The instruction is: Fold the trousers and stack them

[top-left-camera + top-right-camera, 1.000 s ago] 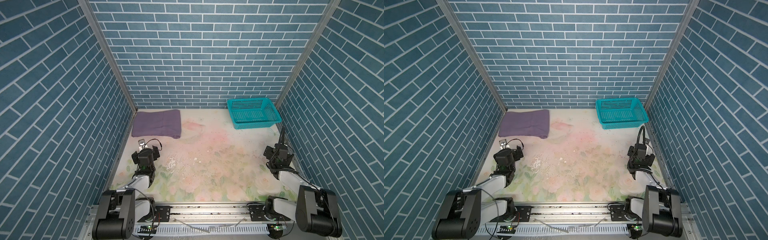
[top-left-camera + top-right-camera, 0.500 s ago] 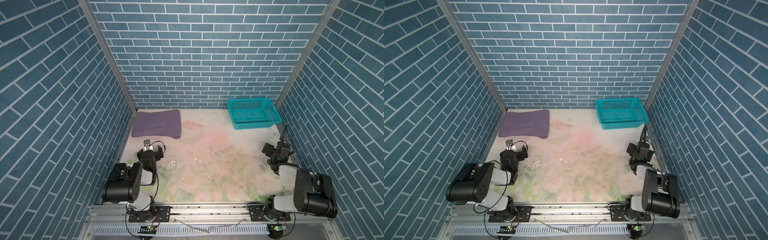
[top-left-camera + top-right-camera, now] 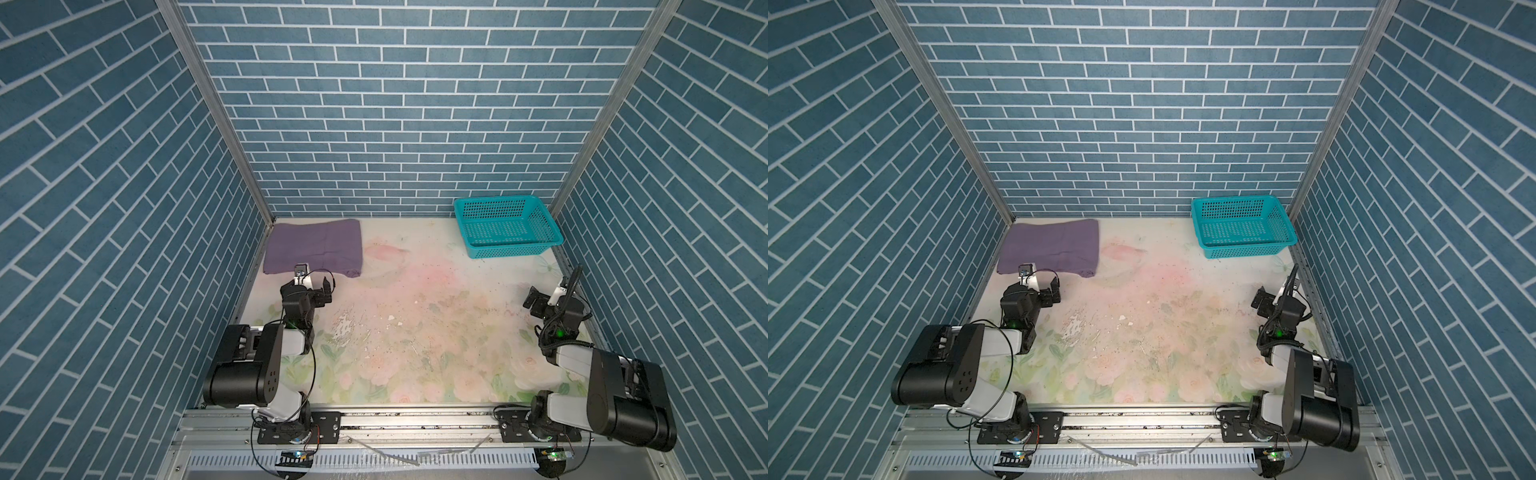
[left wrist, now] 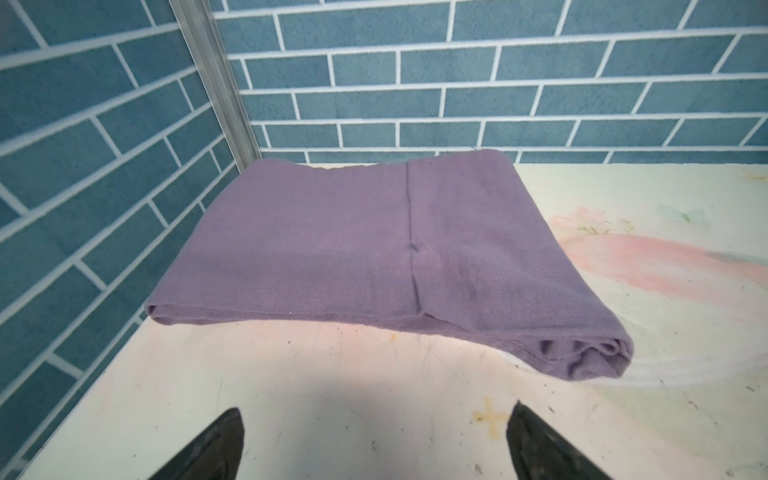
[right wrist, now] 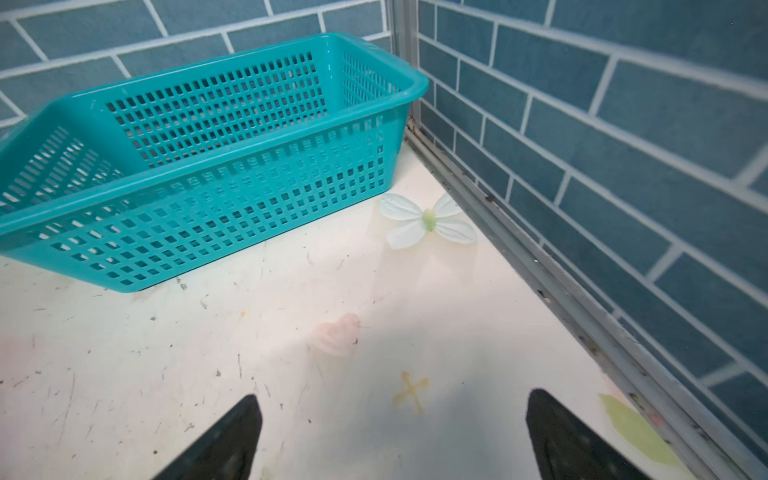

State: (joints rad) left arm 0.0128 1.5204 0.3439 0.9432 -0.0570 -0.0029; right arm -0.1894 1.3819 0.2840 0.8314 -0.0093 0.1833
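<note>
Left fingers (image 4: 216, 453) spread wide, gripping nothing, low over bare table (image 4: 332, 395), just short of the trousers' near edge. Right fingers (image 5: 228, 449) also wide apart, holding nothing, over the table near the right wall. Trousers (image 3: 313, 245) folded into a flat purple rectangle, lying in the far left table corner. Teal basket (image 3: 507, 226) in the far right corner, well apart from trousers.
</note>
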